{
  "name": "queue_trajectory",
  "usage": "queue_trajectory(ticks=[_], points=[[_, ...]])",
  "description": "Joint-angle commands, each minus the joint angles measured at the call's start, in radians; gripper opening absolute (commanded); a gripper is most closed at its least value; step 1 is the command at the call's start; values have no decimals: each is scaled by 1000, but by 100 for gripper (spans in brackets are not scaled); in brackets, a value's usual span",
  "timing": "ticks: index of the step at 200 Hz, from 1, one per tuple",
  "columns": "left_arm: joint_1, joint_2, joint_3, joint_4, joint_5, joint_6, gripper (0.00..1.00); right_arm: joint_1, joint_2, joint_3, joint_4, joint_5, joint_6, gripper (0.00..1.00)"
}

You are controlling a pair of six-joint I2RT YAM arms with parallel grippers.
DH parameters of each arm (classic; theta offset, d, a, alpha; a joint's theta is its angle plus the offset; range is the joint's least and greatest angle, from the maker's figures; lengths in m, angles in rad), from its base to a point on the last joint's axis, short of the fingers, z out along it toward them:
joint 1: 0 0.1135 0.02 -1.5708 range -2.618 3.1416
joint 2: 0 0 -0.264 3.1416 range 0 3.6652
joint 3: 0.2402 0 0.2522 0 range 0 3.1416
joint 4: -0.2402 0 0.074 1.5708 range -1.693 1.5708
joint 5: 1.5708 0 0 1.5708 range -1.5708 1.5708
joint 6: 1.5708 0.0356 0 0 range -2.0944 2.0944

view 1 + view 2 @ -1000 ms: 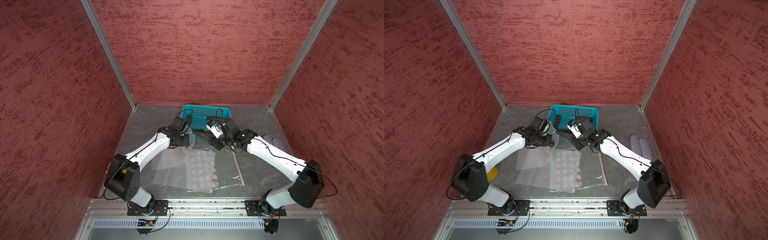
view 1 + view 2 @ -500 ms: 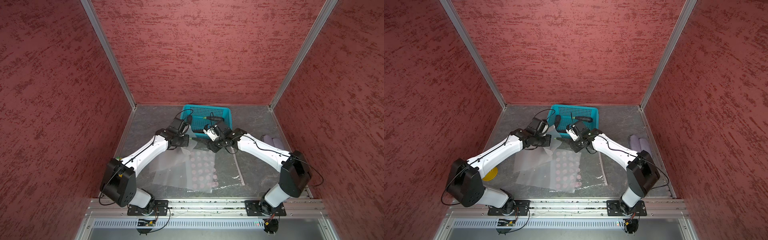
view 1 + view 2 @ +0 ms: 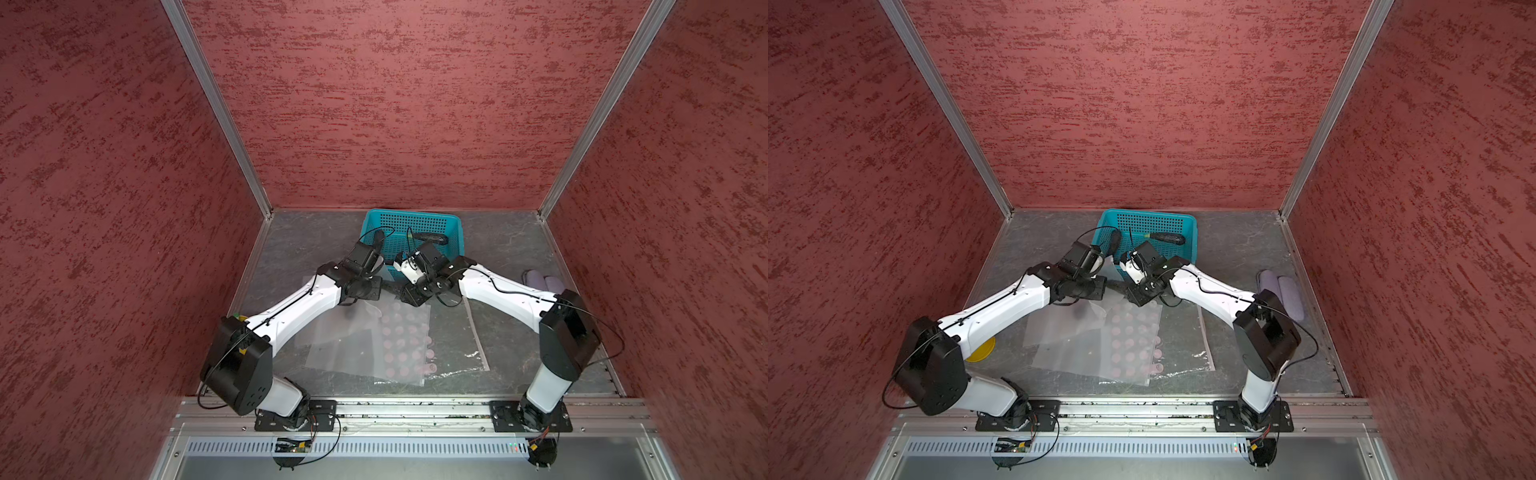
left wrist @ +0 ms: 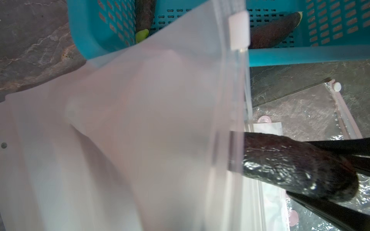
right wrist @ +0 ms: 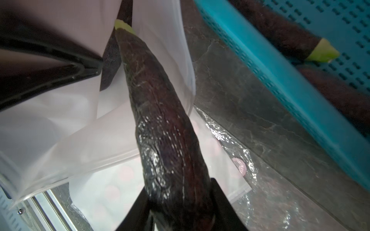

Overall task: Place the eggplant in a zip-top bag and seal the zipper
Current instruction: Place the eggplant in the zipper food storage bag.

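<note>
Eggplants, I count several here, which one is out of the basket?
The eggplant held in the right gripper, its green-tipped end poking into the mouth of the frosted bag. Three others lie loose in the blue basket.

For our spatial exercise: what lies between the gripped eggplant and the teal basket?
In the right wrist view, between eggplant and basket: bare tabletop and the edge of a clear bag.
</note>
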Motion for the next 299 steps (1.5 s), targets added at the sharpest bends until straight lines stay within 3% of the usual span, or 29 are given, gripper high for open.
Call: queue_trajectory(ticks=[1, 68, 96, 129, 160, 178, 218, 237, 299], points=[[-19, -17, -13, 33, -20, 19, 0, 6, 16, 13, 52, -57, 21, 38], [-38, -38, -73, 47, 8, -4, 0, 15, 56, 28, 88, -123, 21, 41], [-39, -53, -95, 71, 40, -20, 0, 17, 78, 37, 117, -142, 36, 49], [-23, -62, -111, 76, 53, -36, 0, 17, 38, 10, 176, -150, 52, 66], [13, -68, -123, 81, 81, -52, 0, 17, -16, -36, 221, -167, 59, 69], [27, -86, -130, 92, 104, -60, 0, 14, -37, -66, 253, -178, 70, 66], [49, -119, -148, 105, 122, -69, 0, 6, -47, -105, 309, -238, 85, 43], [50, -130, -152, 109, 133, -72, 0, 6, -32, -106, 335, -253, 96, 37], [53, -162, -152, 116, 142, -83, 0, 7, 48, -56, 414, -325, 126, 32]])
